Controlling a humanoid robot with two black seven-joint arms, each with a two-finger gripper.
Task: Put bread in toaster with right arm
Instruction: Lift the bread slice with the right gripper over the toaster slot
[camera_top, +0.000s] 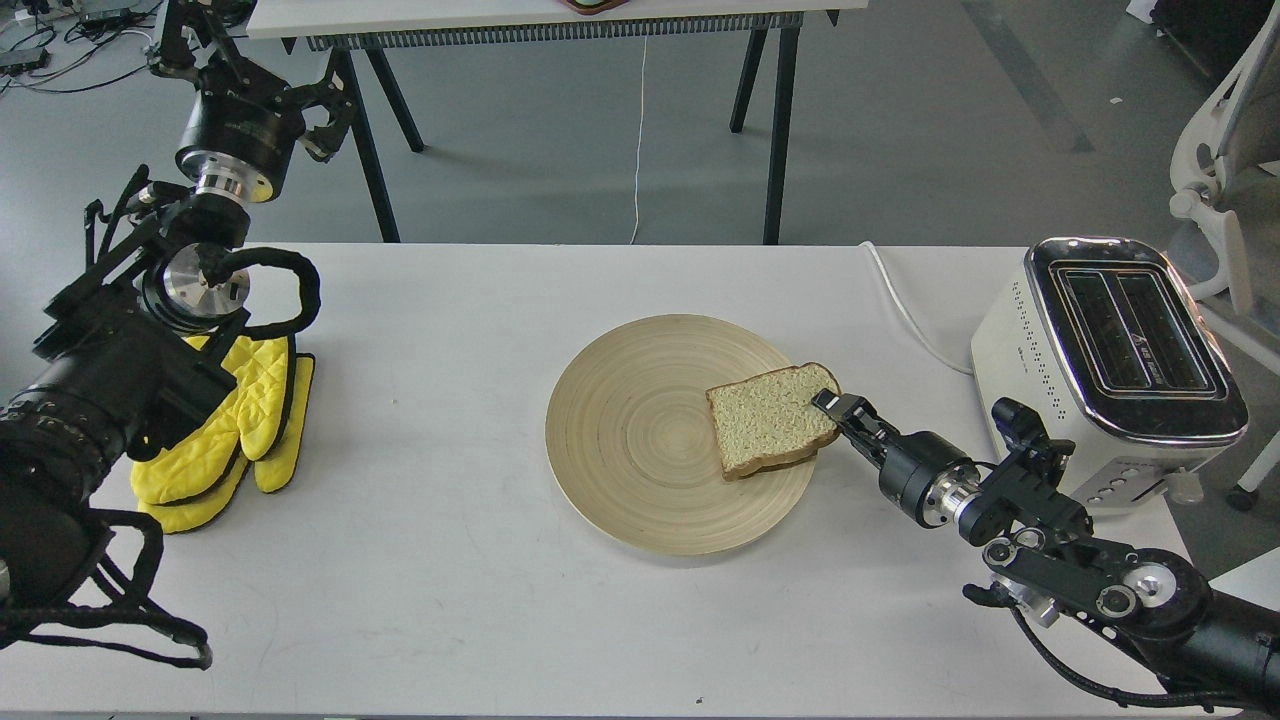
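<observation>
Table (450, 600) white — plate (620, 440), bread (770, 420), toaster (1100, 370); grey floor beyond.

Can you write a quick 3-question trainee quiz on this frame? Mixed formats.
1. True or false: the bread lies flat on the round wooden plate.
2. Multiple choice: the right gripper is
A. over the toaster slots
B. at the bread's right edge
C. beside the yellow oven mitts
3. Fill in: the toaster's two slots are ____ (empty or loaded).

Key: 1 true. 2 B; whether it already grips the slice cannot be told from this view. 3 empty.
</observation>
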